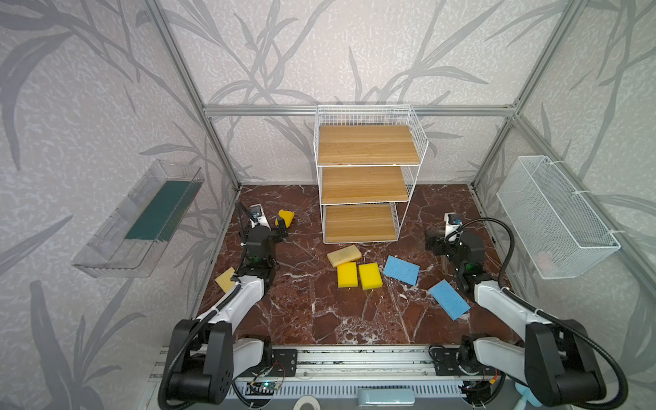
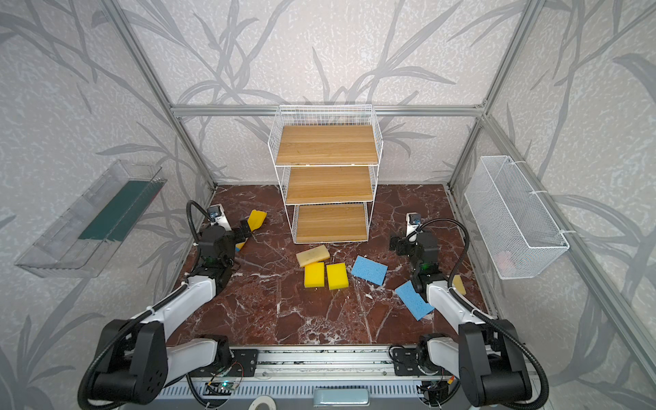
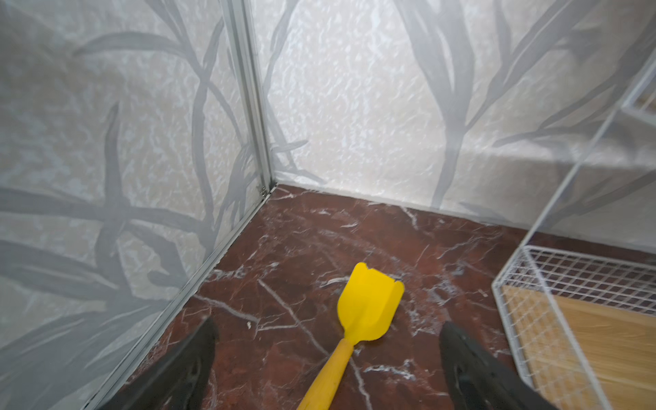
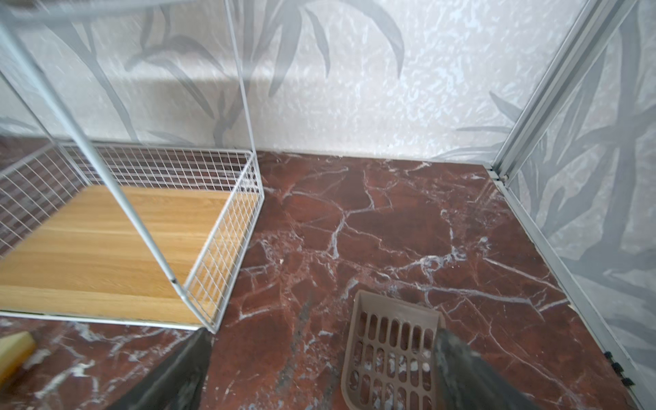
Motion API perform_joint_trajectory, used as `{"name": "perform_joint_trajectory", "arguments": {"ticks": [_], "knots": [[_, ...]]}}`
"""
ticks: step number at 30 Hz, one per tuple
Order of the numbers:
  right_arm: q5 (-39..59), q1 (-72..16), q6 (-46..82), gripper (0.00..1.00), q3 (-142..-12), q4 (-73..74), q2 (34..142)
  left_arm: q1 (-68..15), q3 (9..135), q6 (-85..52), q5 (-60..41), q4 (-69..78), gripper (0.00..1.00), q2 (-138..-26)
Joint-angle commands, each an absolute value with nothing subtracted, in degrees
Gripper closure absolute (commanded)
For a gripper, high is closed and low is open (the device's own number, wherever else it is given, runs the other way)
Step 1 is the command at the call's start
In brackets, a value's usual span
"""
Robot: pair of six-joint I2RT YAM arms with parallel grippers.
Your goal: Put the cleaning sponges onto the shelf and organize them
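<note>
The white wire shelf (image 1: 365, 177) (image 2: 326, 177) stands at the back, its three wooden boards bare. On the marble floor in front lie a beige sponge (image 1: 343, 255), two yellow sponges (image 1: 347, 274) (image 1: 370, 275) and two blue sponges (image 1: 401, 269) (image 1: 449, 300). Another beige sponge (image 1: 226, 279) lies by the left arm, and one more (image 2: 459, 284) shows behind the right arm. My left gripper (image 1: 281, 229) (image 3: 328, 323) is open over a yellow shovel (image 3: 369, 305), left of the shelf (image 3: 585, 337). My right gripper (image 1: 435, 243) (image 4: 321, 333) is open right of the shelf (image 4: 106, 241), holding nothing.
A brown slotted scoop (image 4: 390, 351) lies on the floor under my right gripper. A clear tray with a green base (image 1: 142, 220) hangs on the left wall. A white mesh basket (image 1: 557, 216) hangs on the right wall.
</note>
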State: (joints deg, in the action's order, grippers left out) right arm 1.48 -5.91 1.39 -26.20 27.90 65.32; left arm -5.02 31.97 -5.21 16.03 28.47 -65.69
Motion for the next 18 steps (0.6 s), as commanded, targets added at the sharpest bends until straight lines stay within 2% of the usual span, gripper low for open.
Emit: {"name": "perform_joint_trajectory", "arguments": {"ticks": [1,6,9,13,18], "knots": [[4.57,-7.17,5.56,0.05,-28.24,19.19,60.65,-7.77,33.29,-8.43,12.96,19.02,0.01,-59.77],[7.99,-9.84,8.02,0.07,-29.23,16.75,56.55,-14.53,32.43,-9.57,13.83,14.21,0.09,-52.33],[8.57,-13.01,7.83,0.10,-29.78,16.42,56.84,-20.02,32.35,-9.01,14.41,13.12,0.09,-50.65],[8.32,-16.28,8.18,0.12,-30.32,17.76,57.98,-24.50,32.35,-10.02,15.74,13.90,0.08,-51.25],[9.80,-16.83,11.04,0.17,-32.13,23.34,64.03,-24.96,32.95,-11.59,16.74,17.95,0.09,-56.38]]}}
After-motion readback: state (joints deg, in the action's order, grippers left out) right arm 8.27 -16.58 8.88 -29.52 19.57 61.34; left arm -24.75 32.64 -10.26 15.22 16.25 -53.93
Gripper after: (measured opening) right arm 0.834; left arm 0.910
